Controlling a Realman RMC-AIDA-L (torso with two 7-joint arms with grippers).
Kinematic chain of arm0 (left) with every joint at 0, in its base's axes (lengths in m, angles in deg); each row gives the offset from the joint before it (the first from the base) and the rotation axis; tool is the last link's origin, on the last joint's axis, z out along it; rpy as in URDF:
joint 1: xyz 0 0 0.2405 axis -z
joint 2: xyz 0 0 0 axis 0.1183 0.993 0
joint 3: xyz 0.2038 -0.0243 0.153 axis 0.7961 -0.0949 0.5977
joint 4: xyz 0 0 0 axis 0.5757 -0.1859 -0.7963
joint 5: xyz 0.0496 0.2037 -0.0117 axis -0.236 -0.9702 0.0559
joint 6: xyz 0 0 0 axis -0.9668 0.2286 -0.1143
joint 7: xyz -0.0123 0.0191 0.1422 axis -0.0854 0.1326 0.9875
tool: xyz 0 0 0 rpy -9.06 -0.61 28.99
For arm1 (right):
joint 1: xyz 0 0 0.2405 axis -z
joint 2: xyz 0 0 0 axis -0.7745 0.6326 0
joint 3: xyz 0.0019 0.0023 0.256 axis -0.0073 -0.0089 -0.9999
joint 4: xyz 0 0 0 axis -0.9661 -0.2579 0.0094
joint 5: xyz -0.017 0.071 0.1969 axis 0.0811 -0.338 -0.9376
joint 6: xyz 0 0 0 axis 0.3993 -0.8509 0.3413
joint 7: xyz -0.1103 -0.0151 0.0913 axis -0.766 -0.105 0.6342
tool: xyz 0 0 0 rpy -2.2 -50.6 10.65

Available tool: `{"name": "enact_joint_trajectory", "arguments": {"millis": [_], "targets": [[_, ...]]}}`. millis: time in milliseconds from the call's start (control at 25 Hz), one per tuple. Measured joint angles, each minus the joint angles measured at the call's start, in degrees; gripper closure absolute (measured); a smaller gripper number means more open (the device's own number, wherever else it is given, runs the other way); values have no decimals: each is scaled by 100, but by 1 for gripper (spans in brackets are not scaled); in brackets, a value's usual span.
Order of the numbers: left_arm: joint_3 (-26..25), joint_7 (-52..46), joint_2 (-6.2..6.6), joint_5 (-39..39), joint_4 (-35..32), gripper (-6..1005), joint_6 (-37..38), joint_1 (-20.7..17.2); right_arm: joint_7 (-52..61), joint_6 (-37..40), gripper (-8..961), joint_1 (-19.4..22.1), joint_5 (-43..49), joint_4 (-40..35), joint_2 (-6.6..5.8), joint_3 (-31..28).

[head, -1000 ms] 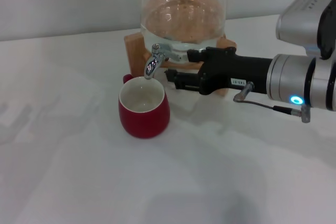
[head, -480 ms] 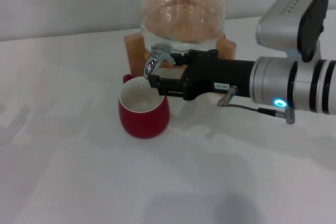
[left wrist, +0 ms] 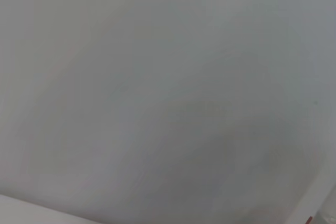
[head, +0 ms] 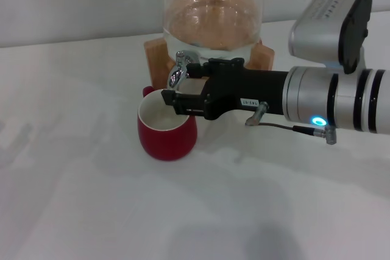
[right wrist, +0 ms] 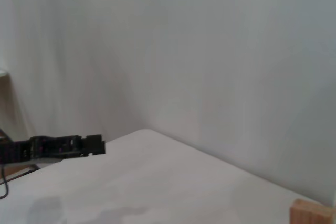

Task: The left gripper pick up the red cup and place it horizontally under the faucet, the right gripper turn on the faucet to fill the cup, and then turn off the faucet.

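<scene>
Right gripper at the faucet lever; cup staged below the spout.

The red cup (head: 167, 125) stands upright on the white table (head: 73, 199), directly beneath the downturned spout of the faucet (head: 178, 71), so any flow would drop into its white interior. The faucet projects from the glass jar (head: 212, 19) on its wooden stand (head: 156, 53). The right gripper (head: 177, 86) reaches in from the side of the faucet, fingers spread apart and grasping nothing, one level with the lever, one just over the cup rim; judged positioned to bracket the lever. The left gripper (right wrist: 97, 144) sits well away from the faucet, parked; its finger state cannot be determined.
</scene>
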Motion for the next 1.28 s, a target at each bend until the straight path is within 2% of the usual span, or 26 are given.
{"name": "enact_joint_trajectory", "arguments": {"millis": [280,480,680,840,1000,1280], "targets": [[0,0,0,8,-17,234,1,-69,4,-20,248,153,17,-213,-16,-85],[0,-9,7,6,-171,234,3,-136,-34,-143,249,587,39,-551,-12,-362],[12,-404,-7,-254,-843,233,-49,-382,-71,-169,250,983,45,-793,7,-568],[18,-896,-34,-257,-1397,233,-66,-699,-85,-148,250,995,20,-736,10,-509],[6,-944,-45,75,-1488,232,-42,-920,-98,-94,251,956,15,-679,16,-365],[10,-916,-43,62,-1457,232,68,-919,-124,-89,252,877,-51,-677,24,-217]]}}
